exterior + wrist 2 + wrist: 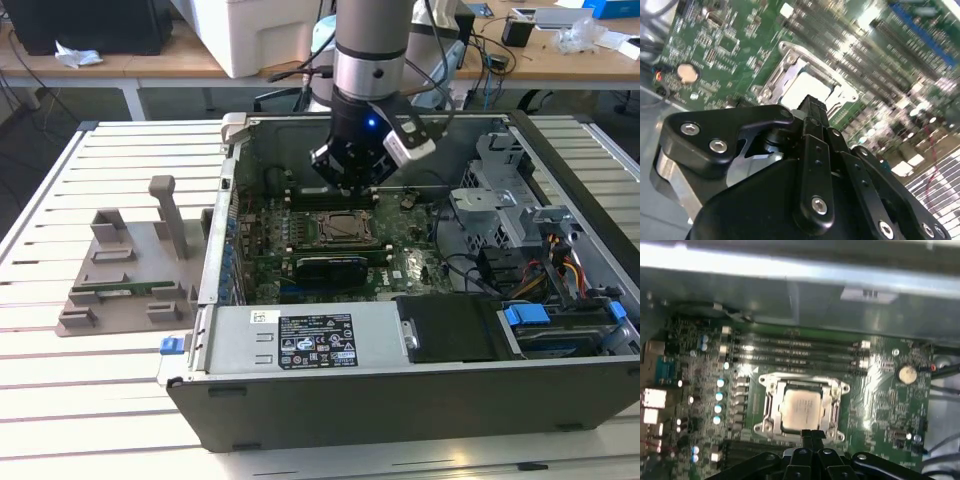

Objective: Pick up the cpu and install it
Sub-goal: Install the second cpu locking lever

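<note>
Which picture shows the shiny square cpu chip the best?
The first wrist view: the cpu faces the camera, sitting in its metal-framed socket. In the second wrist view the pincer covers part of it. The exterior view shows it small and far, beneath the arm.

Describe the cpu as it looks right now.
The cpu is a flat square chip with a pale silvery metal top. It lies flat inside the socket on the motherboard, the metal frame surrounding all four edges. In both wrist views the end effector sits just over its near edge; whether they touch cannot be told.
</note>
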Robot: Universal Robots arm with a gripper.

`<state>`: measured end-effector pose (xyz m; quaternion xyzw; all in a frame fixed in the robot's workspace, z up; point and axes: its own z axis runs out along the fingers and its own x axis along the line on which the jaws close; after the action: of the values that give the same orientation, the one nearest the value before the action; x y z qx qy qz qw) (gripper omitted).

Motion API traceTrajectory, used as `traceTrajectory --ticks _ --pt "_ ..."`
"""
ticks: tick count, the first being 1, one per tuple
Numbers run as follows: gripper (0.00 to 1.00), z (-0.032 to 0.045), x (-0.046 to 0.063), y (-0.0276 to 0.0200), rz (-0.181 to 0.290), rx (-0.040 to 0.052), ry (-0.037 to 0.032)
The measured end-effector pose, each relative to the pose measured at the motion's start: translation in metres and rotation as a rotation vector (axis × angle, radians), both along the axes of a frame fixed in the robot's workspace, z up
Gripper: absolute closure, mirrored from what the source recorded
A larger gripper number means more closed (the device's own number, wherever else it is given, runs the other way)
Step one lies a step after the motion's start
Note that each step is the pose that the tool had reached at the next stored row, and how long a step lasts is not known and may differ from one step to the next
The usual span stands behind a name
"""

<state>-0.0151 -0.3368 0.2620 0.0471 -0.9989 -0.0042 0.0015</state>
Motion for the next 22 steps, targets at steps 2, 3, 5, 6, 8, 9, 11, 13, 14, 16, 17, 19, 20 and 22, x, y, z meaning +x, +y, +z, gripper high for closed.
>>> traceTrajectory --ticks 2,3,5,6,8,9,11,13,14,16,17,19,20,22 --pt "0.89 -0.0005 0.000 -0.0105 0.000 0.0002 -0.0001" --pt "0.89 -0.0010 0.000 -0.0176 0.000 0.0004 0.0000" --pt "0.89 -0.0025 0.000 -0.0252 0.000 0.0093 -0.0001" --pt "0.89 -0.0030 0.000 -0.0285 0.000 0.0171 0.0000" --pt "0.89 -0.0045 -0.001 -0.0421 0.000 0.0855 0.0000" --pt "0.89 -0.0093 -0.007 -0.0463 0.000 0.0879 -0.0001" --pt "0.89 -0.0155 -0.017 -0.0464 0.000 0.0881 -0.0001" --pt "0.89 -0.0208 -0.025 -0.0464 0.000 0.0881 -0.0001" --pt "0.89 -0.0226 -0.028 -0.0464 0.000 0.0881 0.0000" --pt "0.89 -0.0303 -0.031 -0.0464 0.008 0.0880 0.0004" --pt "0.89 -0.0332 -0.033 -0.0464 0.014 0.0882 0.0006" --pt "0.89 -0.0373 -0.035 -0.0464 0.021 0.0883 0.0010" --pt "0.89 -0.0392 -0.037 -0.0463 0.025 0.0883 0.0011" --pt "0.89 -0.0431 -0.041 -0.0460 0.040 0.0910 0.0018"
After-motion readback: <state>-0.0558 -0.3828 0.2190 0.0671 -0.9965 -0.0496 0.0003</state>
